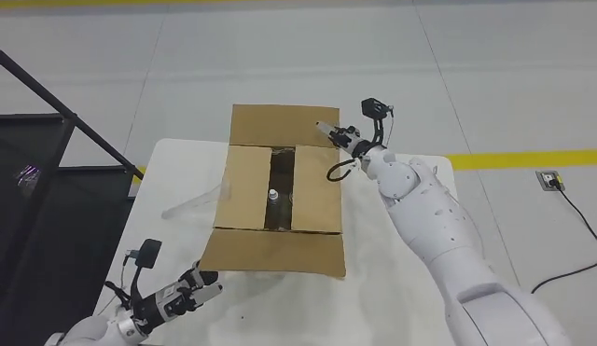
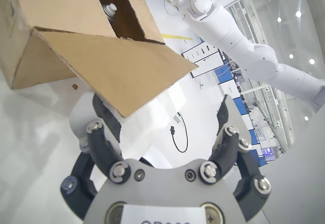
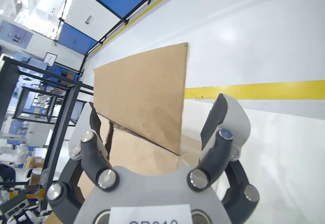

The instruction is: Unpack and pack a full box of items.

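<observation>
A brown cardboard box (image 1: 244, 189) stands mid-table with its flaps partly spread. Through the gap between the side flaps a white-capped bottle (image 1: 273, 195) shows inside, the same bottle (image 2: 109, 10) seen from the left wrist. My right gripper (image 1: 327, 131) is at the box's far right corner, open (image 3: 157, 118), with the raised far flap (image 3: 142, 87) between its fingers. My left gripper (image 1: 207, 286) sits low by the near left corner, open (image 2: 165, 113), with the corner of the near flap (image 2: 122, 77) against one finger (image 2: 105, 113).
The white table (image 1: 187, 253) has free room left and right of the box. Something clear and flat (image 1: 191, 201) lies left of the box. A black frame (image 1: 47, 131) stands off the table's left side. Floor with a yellow line (image 1: 522, 159) lies beyond.
</observation>
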### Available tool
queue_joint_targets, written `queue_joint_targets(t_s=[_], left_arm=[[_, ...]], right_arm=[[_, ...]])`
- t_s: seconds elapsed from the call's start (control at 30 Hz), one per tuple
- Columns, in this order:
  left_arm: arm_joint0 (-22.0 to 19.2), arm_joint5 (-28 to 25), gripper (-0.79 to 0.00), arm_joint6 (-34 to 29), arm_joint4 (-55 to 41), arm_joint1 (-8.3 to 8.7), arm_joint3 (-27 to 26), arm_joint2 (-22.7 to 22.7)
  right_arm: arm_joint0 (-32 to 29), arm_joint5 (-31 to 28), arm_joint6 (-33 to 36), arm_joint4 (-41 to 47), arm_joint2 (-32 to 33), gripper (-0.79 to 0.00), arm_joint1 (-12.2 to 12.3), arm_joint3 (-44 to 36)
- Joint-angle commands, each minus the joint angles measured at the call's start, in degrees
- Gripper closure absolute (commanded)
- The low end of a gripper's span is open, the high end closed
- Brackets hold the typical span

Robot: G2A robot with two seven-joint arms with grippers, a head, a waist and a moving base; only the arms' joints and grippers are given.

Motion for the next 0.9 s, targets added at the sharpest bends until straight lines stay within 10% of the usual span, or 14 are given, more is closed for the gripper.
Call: queue_joint_targets(t_s=[0.0,0.37,0.87], left_arm=[[0.0,0.4,-0.785,0.2,-0.3,0.15,-0.4,-0.1],[-0.6,3.5,-0.785,3.4,-1.0,0.65,-1.7,0.6],[-4.2,13.4,-0.785,12.6,1.7,0.66,-3.4,3.1]], right_arm=[[0.7,-2.0,0.6,1.3,0.2,-0.785,-0.2,1.6],[2.7,-12.1,5.2,10.4,3.6,-0.785,0.1,6.1],[2.5,-24.7,30.5,25.0,8.8,-0.785,2.9,5.7]])
